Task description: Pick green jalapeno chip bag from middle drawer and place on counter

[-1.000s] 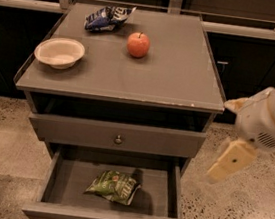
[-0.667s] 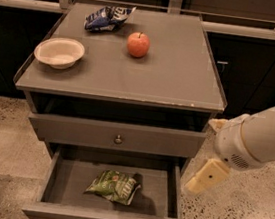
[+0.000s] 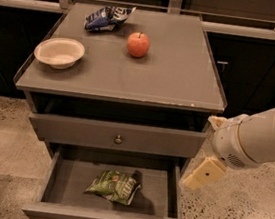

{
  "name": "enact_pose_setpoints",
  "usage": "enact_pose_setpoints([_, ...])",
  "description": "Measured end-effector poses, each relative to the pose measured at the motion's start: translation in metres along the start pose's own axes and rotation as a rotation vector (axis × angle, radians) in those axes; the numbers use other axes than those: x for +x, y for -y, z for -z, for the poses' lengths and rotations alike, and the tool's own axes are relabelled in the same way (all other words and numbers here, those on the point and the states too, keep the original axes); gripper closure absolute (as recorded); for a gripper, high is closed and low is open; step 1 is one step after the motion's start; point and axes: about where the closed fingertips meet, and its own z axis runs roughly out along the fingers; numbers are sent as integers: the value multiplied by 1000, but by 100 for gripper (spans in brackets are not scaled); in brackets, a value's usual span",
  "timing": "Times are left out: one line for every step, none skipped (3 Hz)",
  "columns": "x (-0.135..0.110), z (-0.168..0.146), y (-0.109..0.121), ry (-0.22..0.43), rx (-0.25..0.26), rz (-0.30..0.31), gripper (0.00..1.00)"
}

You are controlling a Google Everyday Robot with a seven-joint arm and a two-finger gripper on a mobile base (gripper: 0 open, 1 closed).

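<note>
A crinkled, glossy foil bag [image 3: 114, 185] is seen in a matt grey drawer [image 3: 67, 182]. A smooth cream plastic pincer [image 3: 201, 174] is held just right of it.

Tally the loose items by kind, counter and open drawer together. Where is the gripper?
Chip bags: 2, the blue-and-white chip bag on the counter and the green jalapeno chip bag in the middle drawer
Apple: 1
Bowl: 1
Total: 4
The gripper is off the drawer's right side, apart from the green bag.
</note>
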Motion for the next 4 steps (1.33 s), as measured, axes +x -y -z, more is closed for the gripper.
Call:
enact_pose_setpoints([16,-34,-24,51,-42,-67,0])
enact_pose_setpoints([31,-83,-54,110,-63,-157,0])
enact_pose_setpoints([42,-125,-70,143,-51,-213,0])
enact_pose_setpoints([52,-159,-78,134,-77,-252,0])
